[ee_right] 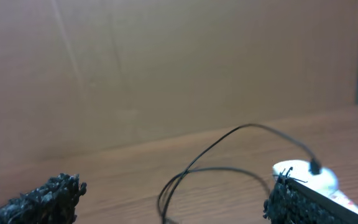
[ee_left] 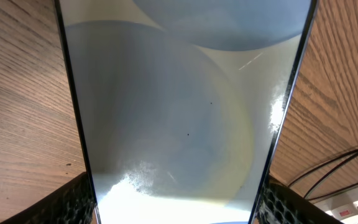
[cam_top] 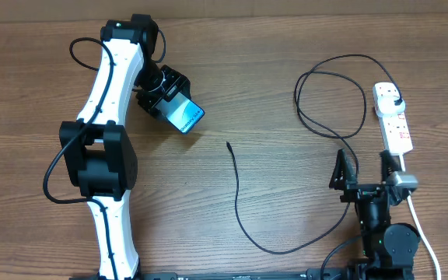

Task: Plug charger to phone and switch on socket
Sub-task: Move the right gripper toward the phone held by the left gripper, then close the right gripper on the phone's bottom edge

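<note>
My left gripper (cam_top: 171, 105) is shut on the phone (cam_top: 185, 116), a slim slab with a light blue screen, holding it at the table's upper left. In the left wrist view the phone (ee_left: 179, 106) fills the frame between the two black fingers. The charger cable (cam_top: 238, 198) lies loose in the middle, its connector tip (cam_top: 229, 144) free on the wood; it loops to a white plug (cam_top: 396, 103) seated in the white socket strip (cam_top: 393, 120) at the right. My right gripper (cam_top: 364, 167) is open and empty, just below the strip. The strip's end (ee_right: 306, 174) shows in the right wrist view.
The strip's thick white cord (cam_top: 418, 222) runs down beside the right arm's base. Cable loops (cam_top: 333, 97) lie left of the strip. A brown board wall (ee_right: 166, 68) stands behind the table.
</note>
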{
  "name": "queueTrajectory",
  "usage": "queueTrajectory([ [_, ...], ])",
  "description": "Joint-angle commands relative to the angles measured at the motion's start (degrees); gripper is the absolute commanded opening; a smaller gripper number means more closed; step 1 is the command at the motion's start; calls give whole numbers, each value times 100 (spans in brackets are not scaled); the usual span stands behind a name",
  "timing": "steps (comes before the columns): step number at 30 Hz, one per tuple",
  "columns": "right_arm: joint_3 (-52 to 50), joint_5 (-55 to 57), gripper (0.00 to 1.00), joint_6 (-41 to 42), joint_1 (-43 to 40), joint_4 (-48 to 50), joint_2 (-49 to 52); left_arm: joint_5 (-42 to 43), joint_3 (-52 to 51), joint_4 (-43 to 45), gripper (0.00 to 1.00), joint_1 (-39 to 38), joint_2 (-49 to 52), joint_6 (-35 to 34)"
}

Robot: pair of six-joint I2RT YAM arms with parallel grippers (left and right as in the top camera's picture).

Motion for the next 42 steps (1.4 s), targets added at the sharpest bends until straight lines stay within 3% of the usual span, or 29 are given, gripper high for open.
queueTrajectory([
  [1,621,-227,100,826,-24,-479,109,146,155,2,4,-48,-249,-79],
  [6,2114,-708,100,975,-22,-1412,1320,199,155,7,4,-48,-249,-79],
  [11,4457,-2282,100,1287,-22,-2715,4155,201,155,9,4,-59,-249,-79],
  [14,4918,-4170,100,1329,-22,-2020,5410,245,155,15,4,-105,-249,-83],
  [15,4920,-4955,100,1655,-22,-1467,5840,293,155,22,4,-118,-249,-94],
  [18,4920,-5635,100,2837,-9,-474,6640,315,155,22,4,-127,-249,-232],
  [22,4920,-5751,100,3685,129,7,7589,332,155,22,4,-166,-249,-387],
  [28,4920,-5694,100,3969,599,7,8636,330,155,26,4,-337,-249,-859],
  [35,4920,-5073,100,4030,1287,15,8931,330,155,256,4,-669,-249,-1279],
  [42,4920,-4094,100,4935,1843,-66,8933,415,155,549,4,-1058,-249,-1803],
])
